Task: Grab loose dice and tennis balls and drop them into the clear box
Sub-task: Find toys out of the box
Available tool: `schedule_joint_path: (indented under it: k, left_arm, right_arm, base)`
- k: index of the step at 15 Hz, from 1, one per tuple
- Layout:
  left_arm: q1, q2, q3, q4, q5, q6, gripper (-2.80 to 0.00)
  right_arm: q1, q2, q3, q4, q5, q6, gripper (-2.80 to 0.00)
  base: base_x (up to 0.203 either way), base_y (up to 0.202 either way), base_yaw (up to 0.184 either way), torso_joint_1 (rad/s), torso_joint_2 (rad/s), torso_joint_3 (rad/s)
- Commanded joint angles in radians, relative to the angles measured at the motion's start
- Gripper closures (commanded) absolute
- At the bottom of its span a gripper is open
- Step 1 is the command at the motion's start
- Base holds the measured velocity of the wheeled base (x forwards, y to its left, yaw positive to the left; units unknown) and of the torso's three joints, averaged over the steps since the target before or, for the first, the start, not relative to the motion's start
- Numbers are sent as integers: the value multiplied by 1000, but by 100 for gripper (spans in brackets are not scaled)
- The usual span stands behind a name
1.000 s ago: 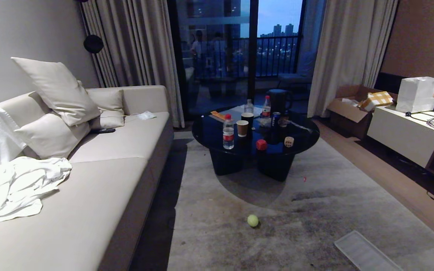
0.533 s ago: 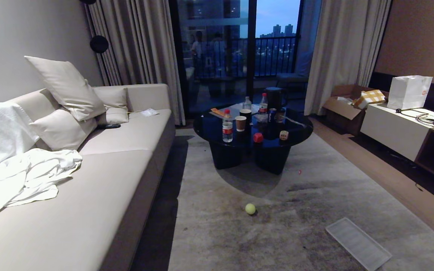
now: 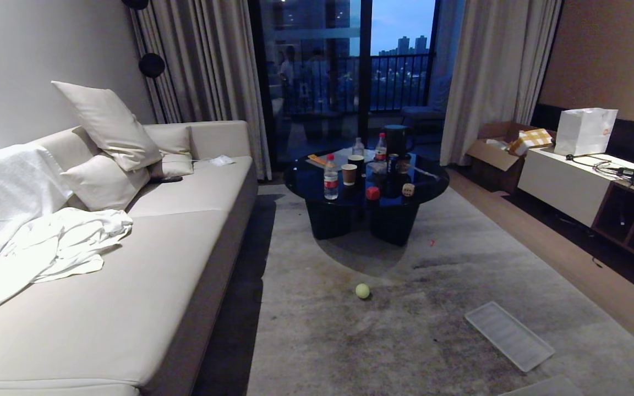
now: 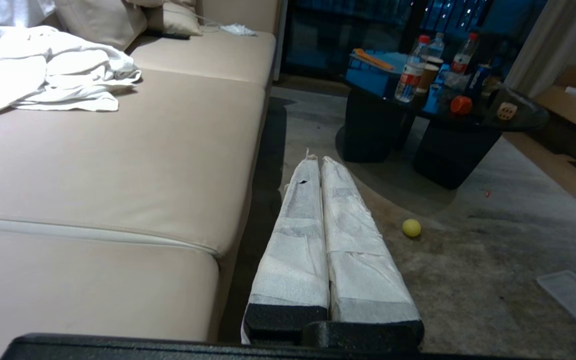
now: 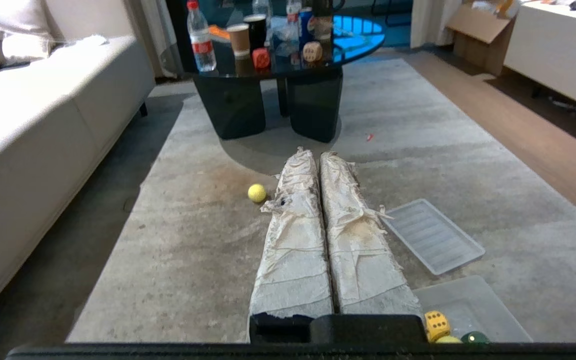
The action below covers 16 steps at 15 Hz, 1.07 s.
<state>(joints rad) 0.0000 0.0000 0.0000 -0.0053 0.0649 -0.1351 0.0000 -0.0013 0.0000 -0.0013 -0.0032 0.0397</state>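
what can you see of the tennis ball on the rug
The tennis ball is a small, fuzzy yellow-green sphere lying alone on the grey rug, out in the open in front of the dark round coffee table. Nothing touches it but the rug. It looks whole and still.

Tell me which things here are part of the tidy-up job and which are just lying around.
Job: tennis ball on rug; red die, beige die on table; clear box.
Lying about: water bottle, paper cup, white clothes, cardboard box, flat lid.
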Motion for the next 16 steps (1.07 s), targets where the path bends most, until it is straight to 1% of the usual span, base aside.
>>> schedule_joint_path:
  k: [1, 15, 16]
  left_arm:
    - [0, 0, 0, -1, 0, -1, 0]
    - [0, 2, 0, -2, 1, -8, 0]
    - [0, 0, 0, -2, 1, -8, 0]
  right_arm:
    - [0, 1, 0, 0, 0, 0, 0]
    - [1, 1, 2, 0, 0, 2, 0]
    - [1, 1, 0, 0, 0, 1, 0]
  base:
    - [0, 0, 0, 0, 0, 0]
    - [0, 0, 0, 0, 0, 0]
    - [118, 0, 1, 7, 2, 0]
